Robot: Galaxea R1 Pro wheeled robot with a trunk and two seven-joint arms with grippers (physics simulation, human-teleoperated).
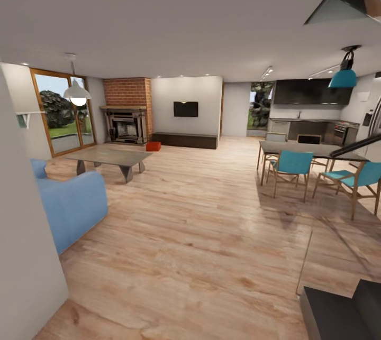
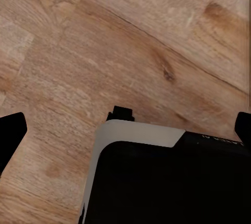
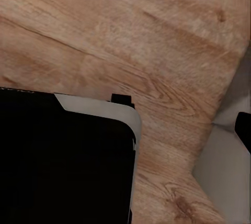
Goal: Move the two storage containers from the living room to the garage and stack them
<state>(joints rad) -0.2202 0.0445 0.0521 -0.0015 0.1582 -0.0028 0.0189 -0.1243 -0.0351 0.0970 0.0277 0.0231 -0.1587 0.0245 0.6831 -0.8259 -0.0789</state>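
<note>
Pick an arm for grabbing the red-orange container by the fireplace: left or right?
Left, tentatively. The container sits on the wood floor far across the room, left of centre in the head view, beside the fireplace. Neither arm reaches from here; drive closer first.

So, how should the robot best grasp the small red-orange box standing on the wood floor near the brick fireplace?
Probably by a thin upper rim of the red-orange box, from above and from the open floor side, since the dark low bench stands close behind it. It is too small here to judge its walls.
</note>
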